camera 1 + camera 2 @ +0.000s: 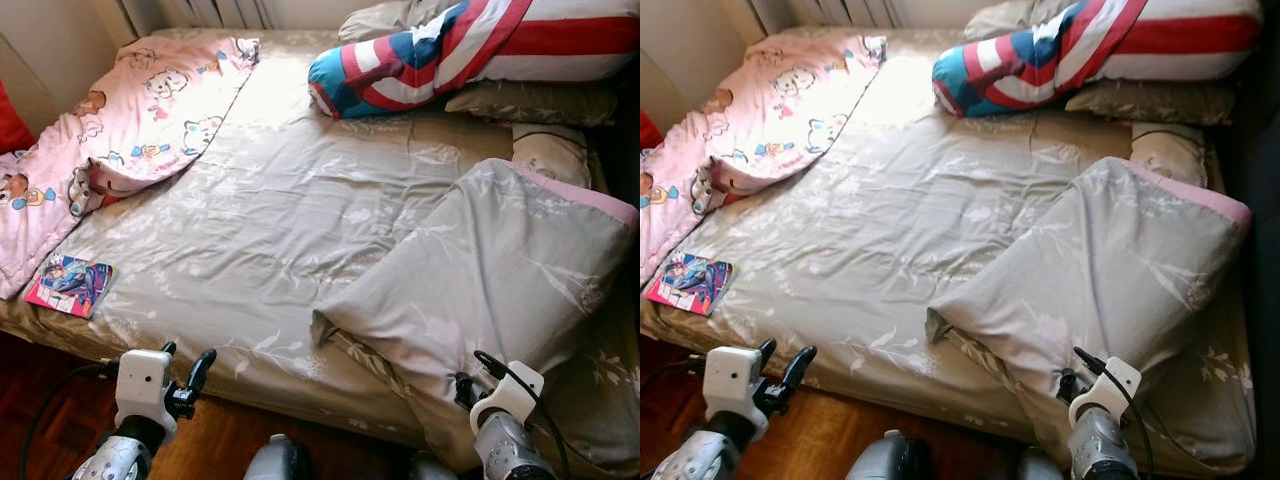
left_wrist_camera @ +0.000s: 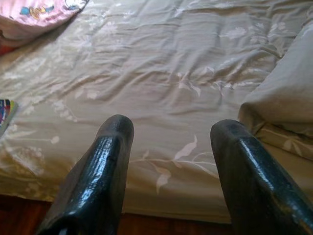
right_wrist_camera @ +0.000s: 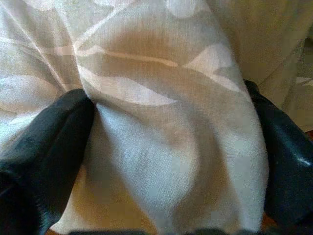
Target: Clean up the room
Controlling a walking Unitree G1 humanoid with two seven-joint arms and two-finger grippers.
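Right wrist view: right claw (image 3: 166, 161) clamped on duvet (image 1: 500, 270) near edge. Left claw (image 1: 185, 375) open over bed (image 1: 270, 220) near edge. Advice: keep grip, draw duvet flat leftward.

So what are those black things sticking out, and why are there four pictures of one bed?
They belong to a walking robot tidying a bedroom. Two pictures come from its head, looking down at the bed. The other two come from cameras on its wrists. The black things are its jaws. The left gripper is open over the bed's near edge, holding nothing. The right gripper has the folded grey duvet bunched between its jaws. Also on the bed: a pink cartoon blanket, a comic book and a striped pillow.
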